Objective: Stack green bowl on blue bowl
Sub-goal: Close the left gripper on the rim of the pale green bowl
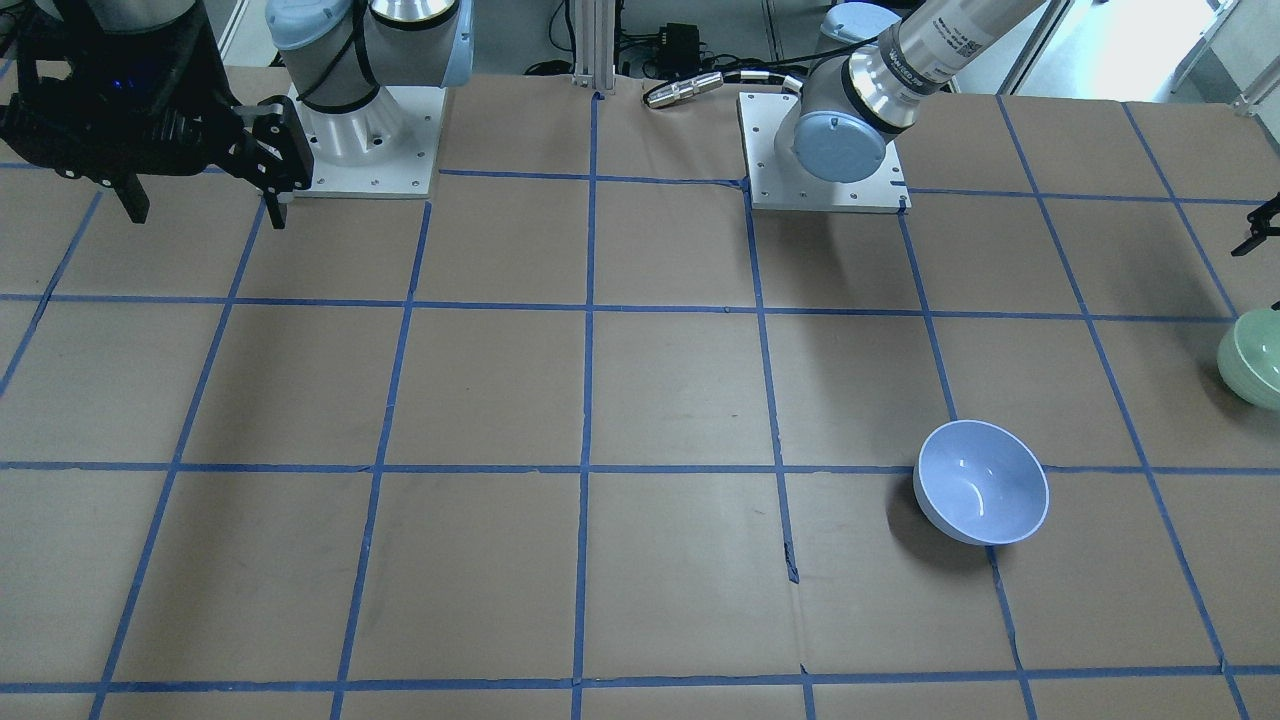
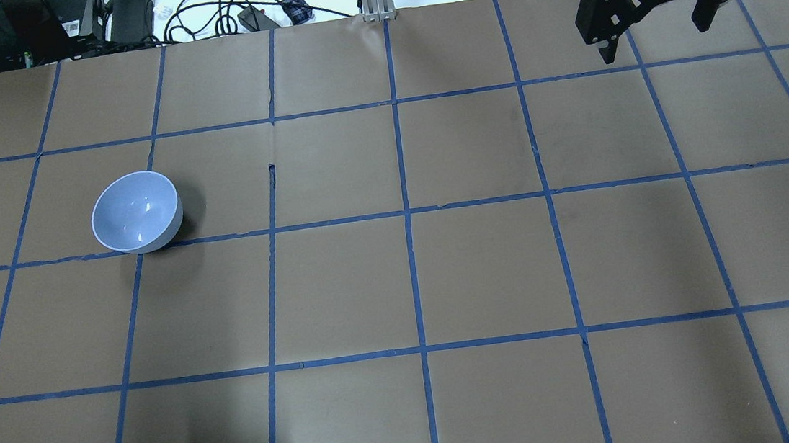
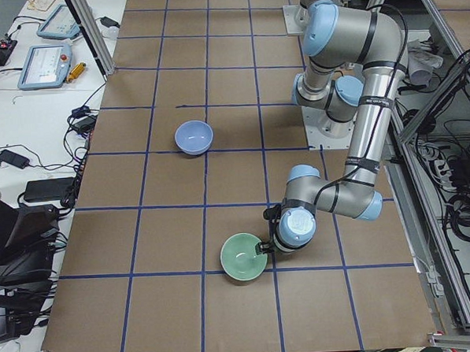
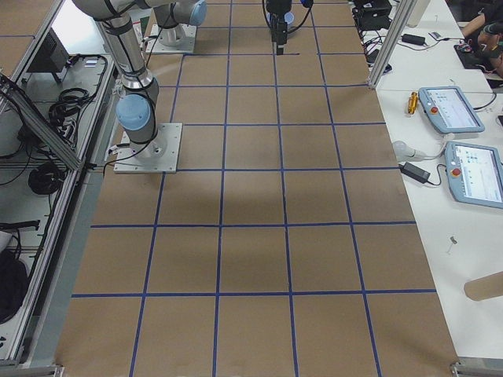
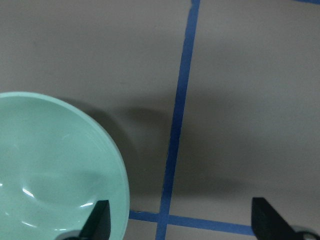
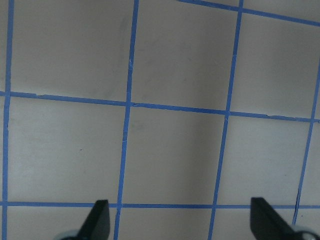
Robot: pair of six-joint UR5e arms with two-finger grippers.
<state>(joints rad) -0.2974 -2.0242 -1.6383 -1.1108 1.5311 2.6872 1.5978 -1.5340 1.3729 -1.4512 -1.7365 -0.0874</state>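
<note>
Gleaming glossy, round, deep: green bowl (image 3: 241,257), blue bowl (image 3: 194,136), apart.

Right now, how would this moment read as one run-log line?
stack: not done | left gripper: open, fingers astride green bowl rim | right gripper: open, raised | blue bowl: upright, empty, apart

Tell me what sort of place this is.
Probably a robotics lab: the left arm and right arm bolted to a table taped into a blue grid, with teach pendants alongside.

A brown table (image 2: 486,270) crossed by blue tape lines (image 2: 410,249).
</note>
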